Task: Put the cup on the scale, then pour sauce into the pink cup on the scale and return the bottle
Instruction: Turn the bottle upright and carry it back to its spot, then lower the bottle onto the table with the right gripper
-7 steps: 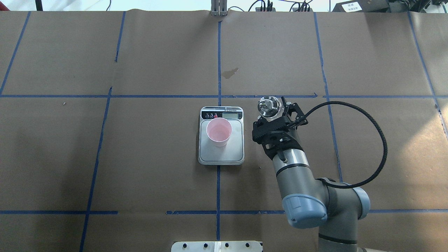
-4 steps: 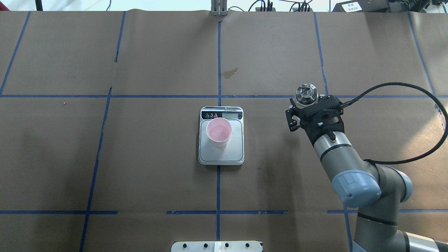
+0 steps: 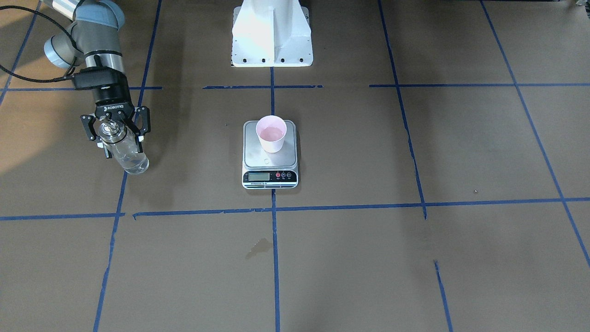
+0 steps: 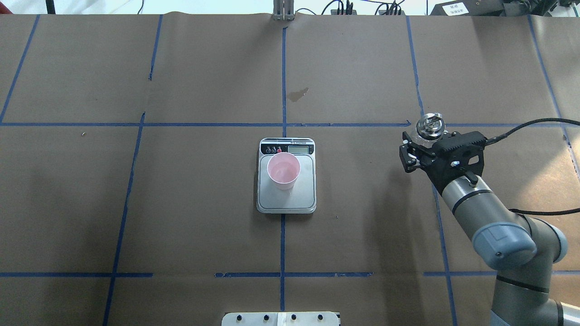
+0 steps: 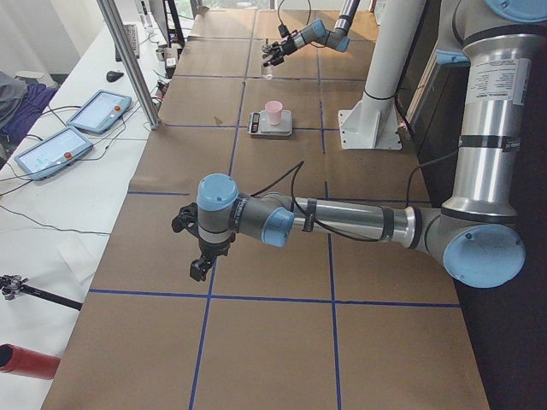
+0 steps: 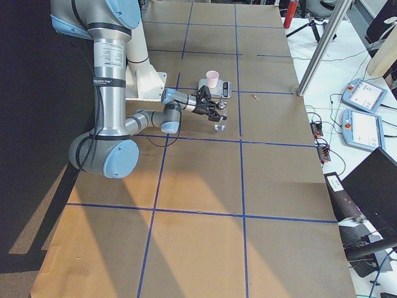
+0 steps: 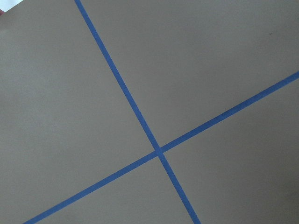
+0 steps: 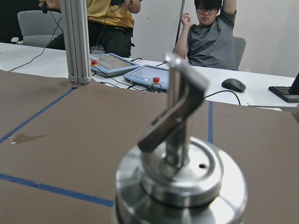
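The pale pink cup stands upright on the scale at the table's centre; it also shows in the front view on the scale, with a liquid surface inside. My right gripper is shut on the clear glass bottle, tilted, well to the right of the scale. The bottle's silver pour-spout cap fills the right wrist view. I cannot tell whether the bottle's base touches the table. My left gripper shows only in the exterior left view, low over the table near its left end; I cannot tell its state.
Brown paper with blue tape lines covers the table. A dark stain lies beyond the scale. The robot's white base stands on the near side of the scale. Operators and tablets sit past the far edge.
My right arm has carried the bottle rightward, from just beside the scale to well away from it. The cup and scale have not moved.
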Action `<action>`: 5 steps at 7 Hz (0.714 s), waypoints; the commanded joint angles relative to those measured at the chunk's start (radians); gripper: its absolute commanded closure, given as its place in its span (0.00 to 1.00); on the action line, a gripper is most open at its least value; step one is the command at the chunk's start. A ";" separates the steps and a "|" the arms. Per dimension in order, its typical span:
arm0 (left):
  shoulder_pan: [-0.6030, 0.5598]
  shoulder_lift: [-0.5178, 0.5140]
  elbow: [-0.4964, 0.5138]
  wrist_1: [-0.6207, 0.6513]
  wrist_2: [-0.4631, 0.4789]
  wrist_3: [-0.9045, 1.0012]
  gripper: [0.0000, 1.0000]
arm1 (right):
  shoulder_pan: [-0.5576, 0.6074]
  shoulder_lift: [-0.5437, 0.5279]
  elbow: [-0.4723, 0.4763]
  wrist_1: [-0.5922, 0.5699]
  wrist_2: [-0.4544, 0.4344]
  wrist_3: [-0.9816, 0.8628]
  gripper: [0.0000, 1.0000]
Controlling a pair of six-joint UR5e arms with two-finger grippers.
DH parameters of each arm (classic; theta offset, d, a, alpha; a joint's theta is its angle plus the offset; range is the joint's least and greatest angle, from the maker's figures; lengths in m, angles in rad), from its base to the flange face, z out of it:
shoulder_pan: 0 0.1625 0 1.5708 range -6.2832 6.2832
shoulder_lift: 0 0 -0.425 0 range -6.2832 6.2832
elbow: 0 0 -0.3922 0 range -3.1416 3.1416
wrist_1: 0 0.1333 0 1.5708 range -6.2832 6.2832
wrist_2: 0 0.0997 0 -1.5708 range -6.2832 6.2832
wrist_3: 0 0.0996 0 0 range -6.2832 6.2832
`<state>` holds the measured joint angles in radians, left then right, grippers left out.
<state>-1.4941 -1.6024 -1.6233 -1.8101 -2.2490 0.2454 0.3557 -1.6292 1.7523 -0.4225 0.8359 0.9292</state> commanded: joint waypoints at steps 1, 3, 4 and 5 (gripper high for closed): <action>0.001 -0.001 -0.001 0.000 0.000 0.000 0.00 | 0.000 -0.009 -0.045 0.067 0.003 0.011 1.00; 0.001 -0.001 -0.001 0.000 0.002 -0.002 0.00 | 0.000 -0.011 -0.046 0.068 0.003 0.013 1.00; 0.001 -0.001 -0.001 0.000 0.002 -0.002 0.00 | 0.002 -0.015 -0.046 0.067 0.003 0.013 1.00; 0.001 -0.001 -0.001 0.000 0.002 -0.002 0.00 | 0.002 -0.021 -0.048 0.067 -0.001 0.014 1.00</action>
<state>-1.4926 -1.6030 -1.6245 -1.8101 -2.2474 0.2440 0.3569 -1.6444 1.7057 -0.3556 0.8380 0.9421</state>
